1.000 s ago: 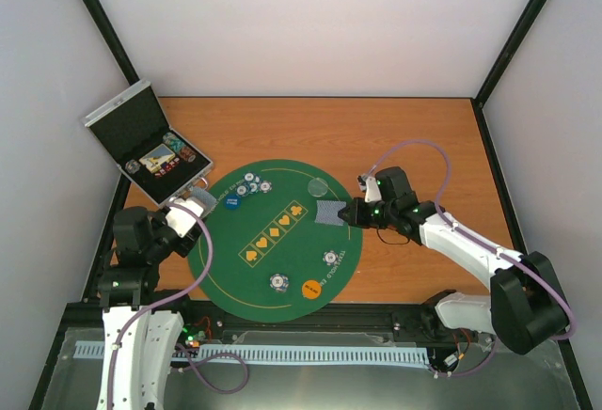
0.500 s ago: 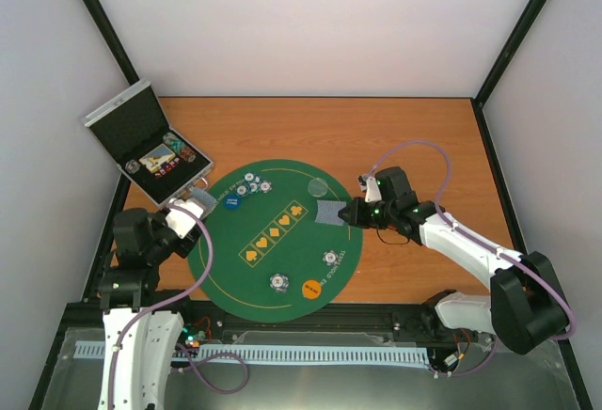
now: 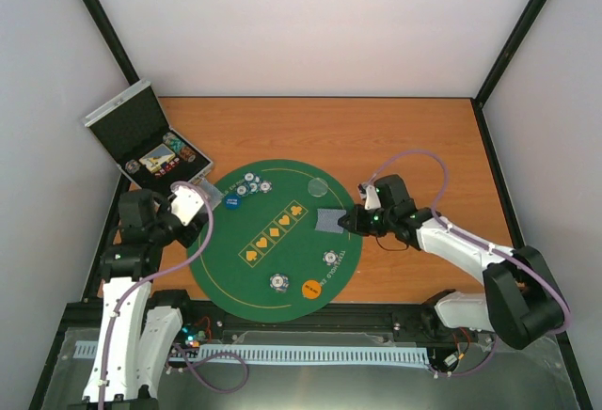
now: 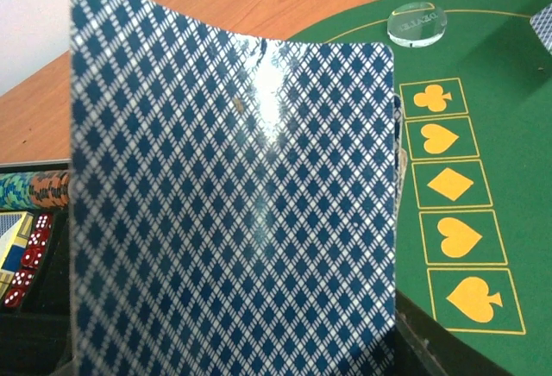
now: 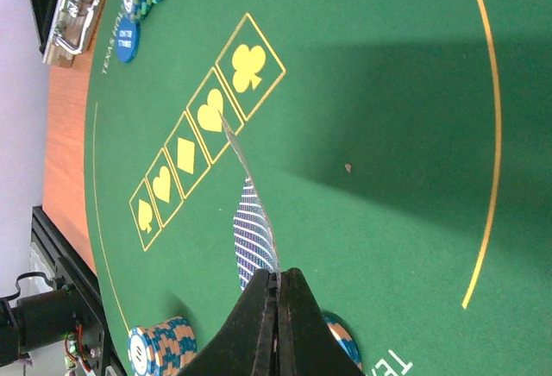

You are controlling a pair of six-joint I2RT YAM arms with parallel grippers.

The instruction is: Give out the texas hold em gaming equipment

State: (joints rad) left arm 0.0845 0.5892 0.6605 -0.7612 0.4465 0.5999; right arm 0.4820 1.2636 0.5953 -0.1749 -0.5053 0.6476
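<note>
Wooden table [image 3: 395, 137], green mat [image 3: 282, 258]: at the mat's right side the right gripper [image 3: 349, 219] clamps one thin, bendy card [image 3: 328, 219] by its edge; the left gripper [image 3: 196, 202] clamps a likely slippery deck [image 4: 233, 212] off the mat's left rim.

Blue-white diamond-patterned card [image 4: 233, 203], green mat [image 3: 303, 244] with yellow suits [image 4: 453, 184].

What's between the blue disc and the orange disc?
Top view: only the printed yellow suit row on the green mat, between blue disc and orange disc.
</note>
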